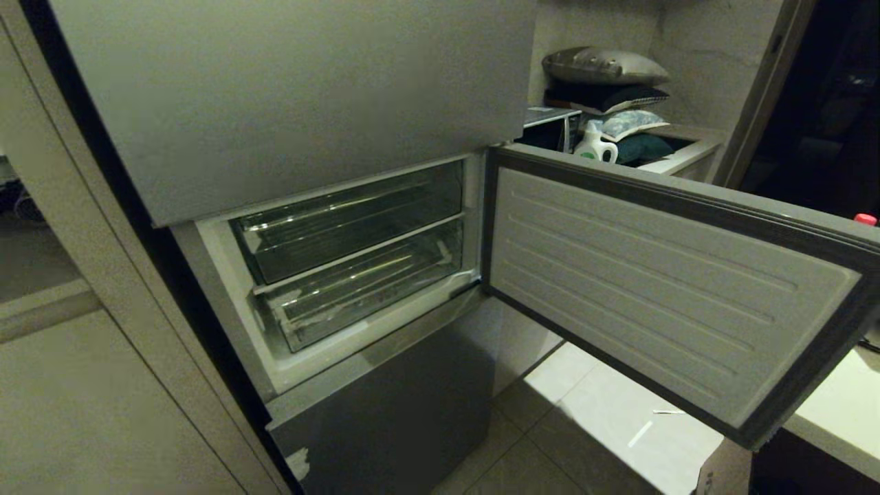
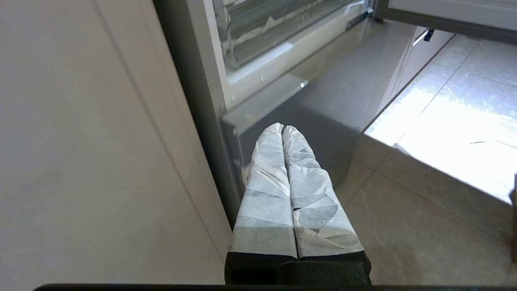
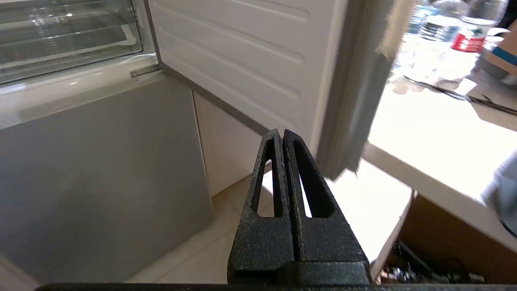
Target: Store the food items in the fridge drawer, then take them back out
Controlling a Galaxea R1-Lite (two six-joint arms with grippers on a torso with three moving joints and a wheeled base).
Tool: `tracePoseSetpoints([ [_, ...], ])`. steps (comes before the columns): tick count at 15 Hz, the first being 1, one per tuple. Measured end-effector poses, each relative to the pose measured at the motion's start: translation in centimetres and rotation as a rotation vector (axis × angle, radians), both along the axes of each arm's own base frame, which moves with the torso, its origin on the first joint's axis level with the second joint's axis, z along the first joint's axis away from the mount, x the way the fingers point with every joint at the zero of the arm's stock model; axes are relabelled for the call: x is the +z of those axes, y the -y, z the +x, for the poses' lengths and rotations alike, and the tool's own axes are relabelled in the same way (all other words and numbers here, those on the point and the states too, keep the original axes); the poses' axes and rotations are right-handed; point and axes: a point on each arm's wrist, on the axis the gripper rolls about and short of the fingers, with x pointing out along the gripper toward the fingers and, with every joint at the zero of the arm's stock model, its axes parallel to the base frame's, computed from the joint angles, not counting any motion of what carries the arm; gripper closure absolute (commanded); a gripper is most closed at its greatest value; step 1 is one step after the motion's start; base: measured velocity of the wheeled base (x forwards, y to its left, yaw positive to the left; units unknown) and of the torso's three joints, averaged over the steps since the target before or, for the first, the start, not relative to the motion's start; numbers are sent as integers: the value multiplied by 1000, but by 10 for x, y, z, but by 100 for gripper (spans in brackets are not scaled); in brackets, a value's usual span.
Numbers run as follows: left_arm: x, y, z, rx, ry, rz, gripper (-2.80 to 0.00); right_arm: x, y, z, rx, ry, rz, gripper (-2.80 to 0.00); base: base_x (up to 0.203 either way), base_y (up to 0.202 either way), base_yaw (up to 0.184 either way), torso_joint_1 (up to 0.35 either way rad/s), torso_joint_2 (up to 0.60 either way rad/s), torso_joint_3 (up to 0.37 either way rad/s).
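Kitchen corner, pale tiled floor (image 1: 605,419). Fridge, middle door (image 1: 674,289) swung open to the right. Two clear drawers stacked inside; lower fridge drawer (image 1: 357,292) pushed in, white tape scraps along its front. Left tool (image 2: 282,128): paper-wrapped fingers pressed together, empty, before the grey bottom door. Right tool (image 3: 281,133): black, closed, empty, below the open door.

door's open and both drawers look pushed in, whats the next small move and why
Probably raise the left gripper toward the lower fridge drawer and open it to take the front lip. The fridge door is swung wide, yet the drawer sits pushed in with no food visible inside, and both grippers, the right gripper too, are shut and empty, below the compartment.
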Motion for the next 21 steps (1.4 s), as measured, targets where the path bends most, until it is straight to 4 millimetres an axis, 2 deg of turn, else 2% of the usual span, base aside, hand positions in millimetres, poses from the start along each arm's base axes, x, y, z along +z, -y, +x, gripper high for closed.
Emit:
tracePoseSetpoints([
  [7,0,0,0,2,1,0,0,0,0,0,0,1,7,0,-176,0,2,-1,1,3],
  [21,0,0,0,4,1,-1,0,0,0,0,0,1,6,0,0,0,0,0,0,0],
])
